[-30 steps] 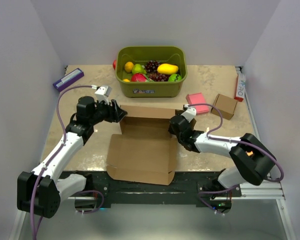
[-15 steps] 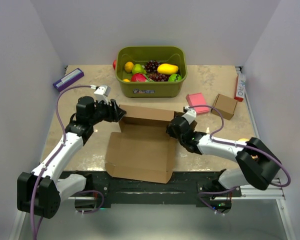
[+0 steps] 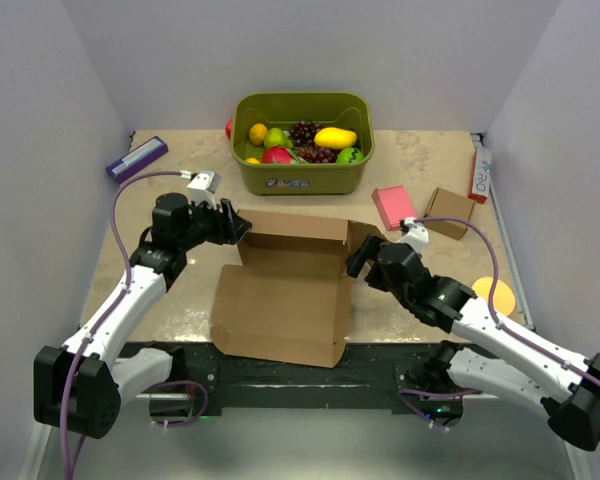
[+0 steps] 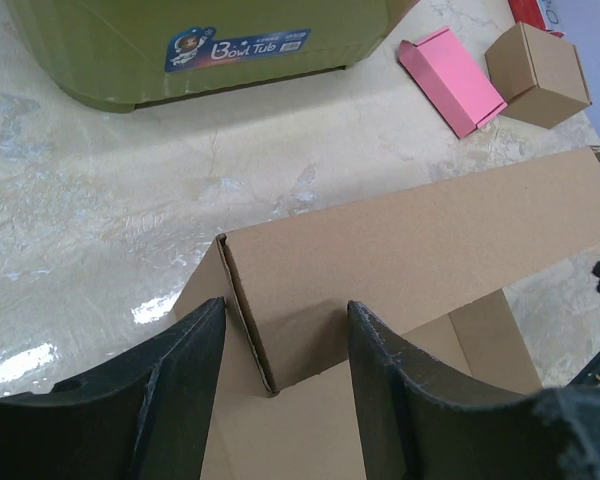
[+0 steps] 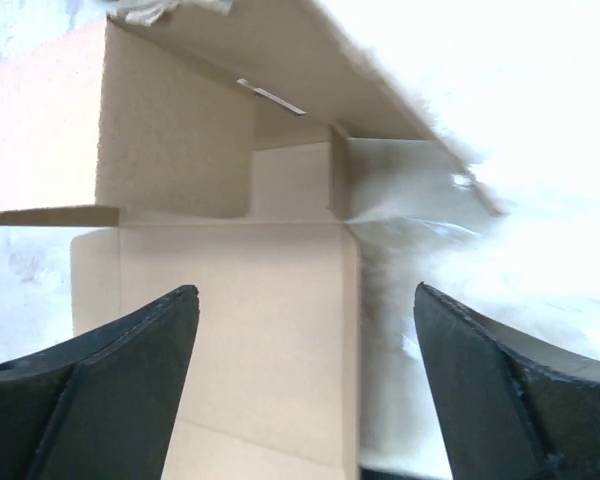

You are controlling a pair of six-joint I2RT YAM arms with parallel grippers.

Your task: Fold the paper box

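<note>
The left gripper [image 4: 285,320] is about half open. Its two black fingers [image 4: 180,380] stand one on each side of the left end of the box's back wall [image 4: 410,250]. I cannot see them touching it. The right gripper [image 5: 305,290] is spread wide and holds nothing. It hangs just beside the right side of the paper box [image 3: 280,305] and looks down at the back right corner. A small side flap [image 3: 363,237] stands up there.

The paper box sits in the middle of the table [image 3: 420,160], in front of the green tub [image 3: 300,182] of toy fruit. Its big bottom lies flat, its back wall stands up, and its front part lies flat near the robot.

I think the step now is to get the walls standing straight. The left gripper should pinch the wall's end softly, so the cardboard does not get a dent, and hold it up. Then the right gripper can push the side flap in along its crease, slowly. Cardboard likes to spring back, and the light box may slide on the shiny table. So one gripper should hold while the other folds.
</note>
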